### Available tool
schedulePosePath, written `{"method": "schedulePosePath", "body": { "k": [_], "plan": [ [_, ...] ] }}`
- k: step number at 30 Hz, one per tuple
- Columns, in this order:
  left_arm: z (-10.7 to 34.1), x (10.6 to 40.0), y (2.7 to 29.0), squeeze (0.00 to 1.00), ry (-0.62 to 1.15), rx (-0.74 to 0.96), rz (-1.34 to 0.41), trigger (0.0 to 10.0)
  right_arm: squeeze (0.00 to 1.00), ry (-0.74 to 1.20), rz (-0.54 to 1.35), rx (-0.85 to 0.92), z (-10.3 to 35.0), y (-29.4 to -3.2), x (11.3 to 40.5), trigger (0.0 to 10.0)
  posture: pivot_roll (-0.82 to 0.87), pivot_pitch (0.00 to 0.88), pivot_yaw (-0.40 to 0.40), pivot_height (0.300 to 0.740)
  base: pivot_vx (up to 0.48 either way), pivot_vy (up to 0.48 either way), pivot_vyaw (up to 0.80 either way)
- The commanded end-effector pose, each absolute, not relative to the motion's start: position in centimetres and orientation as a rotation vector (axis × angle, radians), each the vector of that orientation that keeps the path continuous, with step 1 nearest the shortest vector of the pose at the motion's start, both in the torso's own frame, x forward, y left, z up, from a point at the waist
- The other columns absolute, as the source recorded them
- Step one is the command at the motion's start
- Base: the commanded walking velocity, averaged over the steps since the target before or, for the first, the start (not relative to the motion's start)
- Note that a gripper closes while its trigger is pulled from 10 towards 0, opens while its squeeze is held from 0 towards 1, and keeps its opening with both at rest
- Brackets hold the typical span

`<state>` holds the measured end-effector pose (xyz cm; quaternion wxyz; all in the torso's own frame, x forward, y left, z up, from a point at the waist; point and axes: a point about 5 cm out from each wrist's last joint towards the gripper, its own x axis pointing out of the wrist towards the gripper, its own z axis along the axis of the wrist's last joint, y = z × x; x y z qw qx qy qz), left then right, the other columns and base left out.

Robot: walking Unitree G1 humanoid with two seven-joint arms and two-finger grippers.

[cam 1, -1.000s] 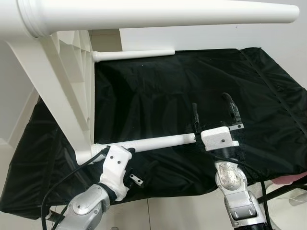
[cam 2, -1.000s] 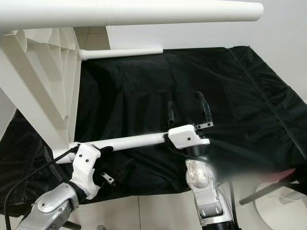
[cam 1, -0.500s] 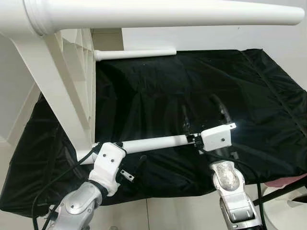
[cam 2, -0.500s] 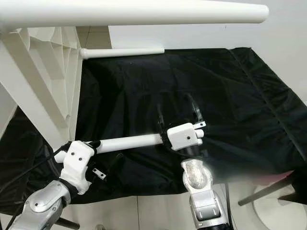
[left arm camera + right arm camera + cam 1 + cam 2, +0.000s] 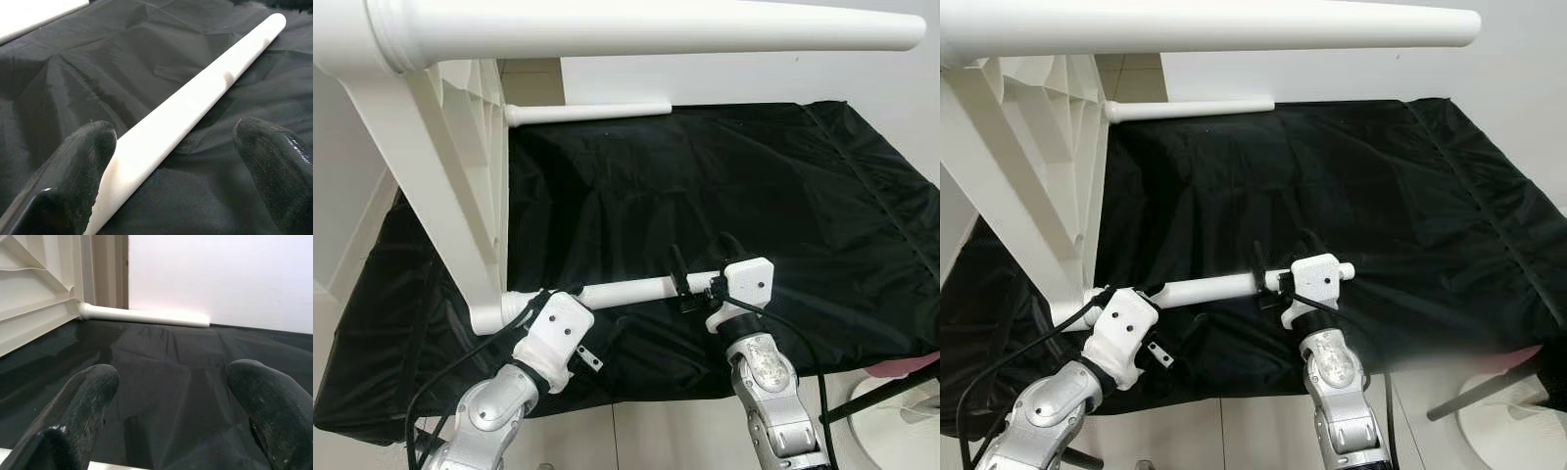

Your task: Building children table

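The white children's table lies on its side, its tabletop [image 5: 431, 176] standing at the left and its legs pointing right. One leg [image 5: 656, 29] runs across close above, another [image 5: 587, 112] lies at the back of the black cloth. My left gripper [image 5: 173, 132] is open around the lowest leg [image 5: 626, 291] near the tabletop, with one finger [image 5: 93, 147] against it. At that leg's free end my right gripper [image 5: 703, 257] is open, its fingers [image 5: 88, 391] pointing over the cloth toward the far leg [image 5: 146, 316].
A black cloth [image 5: 773, 176] covers the work surface, with a white wall behind it. Pale tiled floor shows along the near edge. At the lower right are a black stand leg [image 5: 886, 390] and a white round object [image 5: 911, 431].
My right gripper has drawn back and to the left, down onto the free end of the lowest leg. The left gripper shifted slightly along the leg's base.
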<state>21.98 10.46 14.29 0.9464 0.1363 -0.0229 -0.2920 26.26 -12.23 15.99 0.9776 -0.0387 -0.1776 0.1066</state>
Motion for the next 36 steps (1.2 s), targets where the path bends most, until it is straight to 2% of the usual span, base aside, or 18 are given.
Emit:
{"method": "schedulePosePath", "body": {
  "k": [1,3,7,11,16,27,33,36],
  "plan": [
    [14.1,22.2,11.1,0.0,-0.055,0.287,-0.487,10.0,0.0,-0.379,0.236,-0.09,16.5,-11.9,26.3,10.0,0.02,0.08,0.029,0.74,0.0,0.0,0.0],
    [14.1,22.2,11.1,0.0,-0.057,0.29,-0.488,10.0,0.0,-0.397,0.239,-0.105,16.7,-12.0,26.2,10.0,0.02,0.08,0.029,0.74,0.0,0.0,0.0],
    [14.0,22.1,11.1,0.0,-0.061,0.259,-0.506,10.0,0.0,-0.698,0.131,-0.406,21.1,-12.3,25.4,10.0,0.03,0.076,0.028,0.74,0.0,0.0,0.0],
    [13.9,21.8,11.0,0.0,-0.061,0.219,-0.533,10.0,0.0,-0.806,0.082,-0.48,23.2,-12.3,25.5,10.0,0.03,0.074,0.025,0.74,0.0,0.0,0.0],
    [13.5,21.7,10.7,0.0,-0.052,0.245,-0.555,10.0,0.0,-1.038,0.128,-0.734,26.5,-10.8,25.8,10.0,0.03,0.071,0.025,0.74,0.0,0.0,0.0],
    [13.1,22.3,10.7,0.0,-0.054,0.265,-0.547,10.0,0.0,-1.214,0.082,-0.943,26.5,-9.8,27.1,10.0,0.03,0.056,0.012,0.74,0.0,0.0,0.0],
    [13.0,22.3,10.8,0.0,-0.056,0.269,-0.536,10.0,0.0,-1.245,0.034,-0.963,26.7,-9.9,27.4,10.0,0.04,0.051,0.009,0.74,0.0,0.0,0.0],
    [12.9,22.6,10.8,0.0,-0.059,0.273,-0.528,10.0,0.0,-1.307,-0.057,-0.968,27.6,-10.0,27.8,10.0,0.04,0.048,0.01,0.74,0.0,0.0,0.0]
  ]
}}
